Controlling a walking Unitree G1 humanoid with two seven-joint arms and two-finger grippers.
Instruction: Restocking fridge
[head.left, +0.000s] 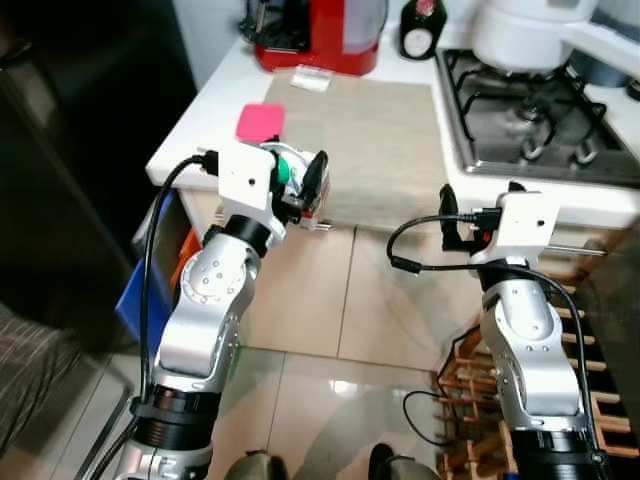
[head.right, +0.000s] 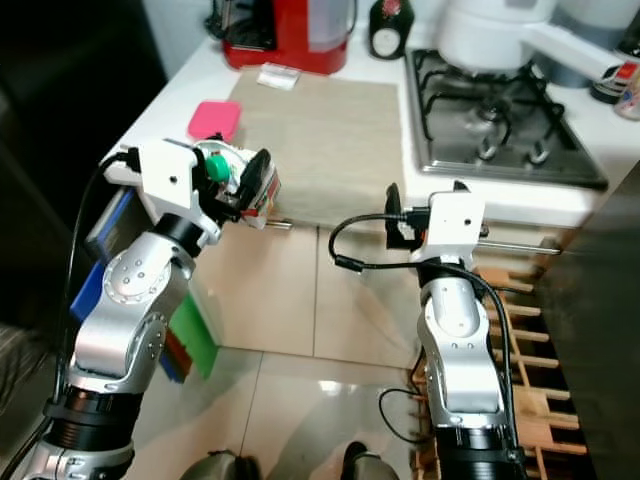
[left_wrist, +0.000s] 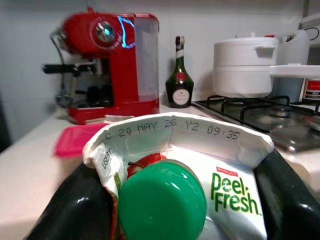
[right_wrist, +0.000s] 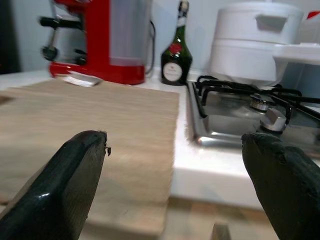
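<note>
Left wrist view: juice carton, green cap, clamped in left gripper.
Carton held at the counter edge beside a pink box; right gripper open, empty, near the hob.

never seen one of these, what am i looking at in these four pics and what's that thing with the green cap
It is a humanoid robot with two silver arms. The two top pictures come from cameras on its head, looking down; the other two look along each wrist's black fingers. The left gripper is shut on a juice carton with a green cap. The right gripper is open and holds nothing. Ahead is a kitchen counter with a beige mat, a pink box, a red coffee machine, a dark bottle, and a stove carrying a white pot.
</note>
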